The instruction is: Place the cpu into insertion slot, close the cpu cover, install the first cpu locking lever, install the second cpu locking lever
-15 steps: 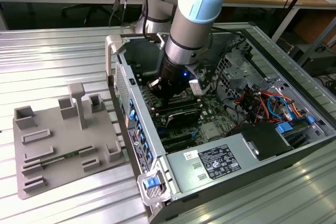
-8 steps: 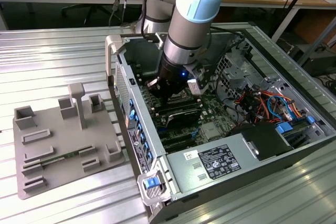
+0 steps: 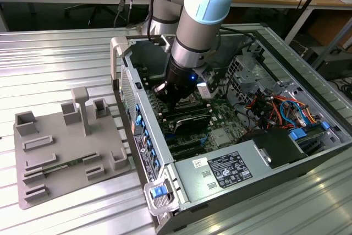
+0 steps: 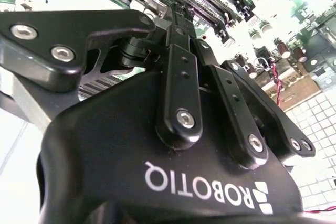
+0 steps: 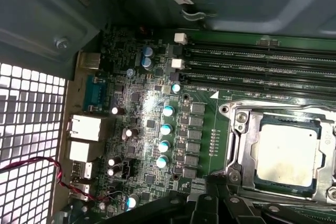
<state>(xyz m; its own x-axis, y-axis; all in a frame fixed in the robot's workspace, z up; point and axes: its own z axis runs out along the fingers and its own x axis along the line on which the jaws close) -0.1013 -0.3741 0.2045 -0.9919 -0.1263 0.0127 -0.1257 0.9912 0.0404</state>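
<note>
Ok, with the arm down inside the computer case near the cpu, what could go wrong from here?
1. The tool sits low over the board, right beside the cpu cover; a sideways slip could snag the frame or scrape the cpu in its window.
2. The upright capacitors stand close by and could be knocked.

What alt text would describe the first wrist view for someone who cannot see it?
A silvery cpu sits in its socket with the metal cpu cover framing it, on a green motherboard dotted with capacitors. Long memory slots run beside it.
</note>
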